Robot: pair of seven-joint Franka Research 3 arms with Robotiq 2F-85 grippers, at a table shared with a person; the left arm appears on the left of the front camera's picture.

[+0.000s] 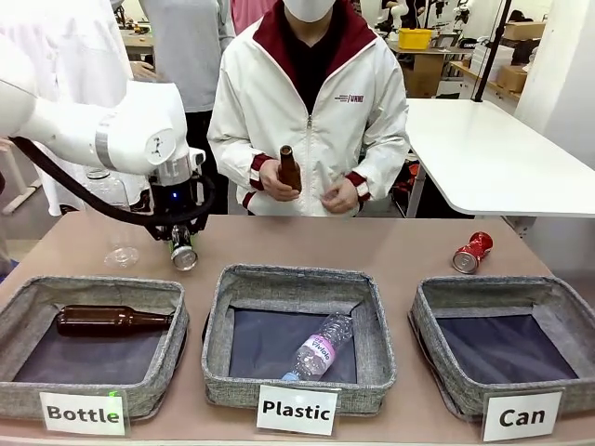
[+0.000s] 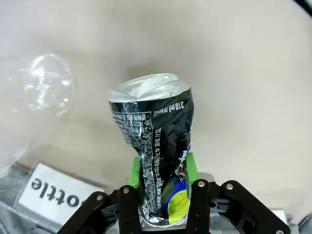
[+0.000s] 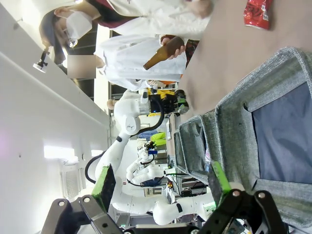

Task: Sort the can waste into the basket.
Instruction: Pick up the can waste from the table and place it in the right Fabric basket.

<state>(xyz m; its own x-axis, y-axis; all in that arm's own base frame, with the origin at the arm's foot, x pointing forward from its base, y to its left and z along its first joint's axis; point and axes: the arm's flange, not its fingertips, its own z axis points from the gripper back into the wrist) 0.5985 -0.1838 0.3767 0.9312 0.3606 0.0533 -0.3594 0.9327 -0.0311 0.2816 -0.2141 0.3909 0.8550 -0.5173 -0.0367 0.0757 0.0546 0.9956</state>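
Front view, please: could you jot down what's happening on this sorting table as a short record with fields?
Left hand: shut on the black can, behind the Bottle basket
Right hand: open, holding nothing
Red can: lying on the table behind the Can basket
Can basket: no can in it yet
Plastic basket: one clear bottle
Bottle basket: one brown bottle
Person: holding a second brown bottle
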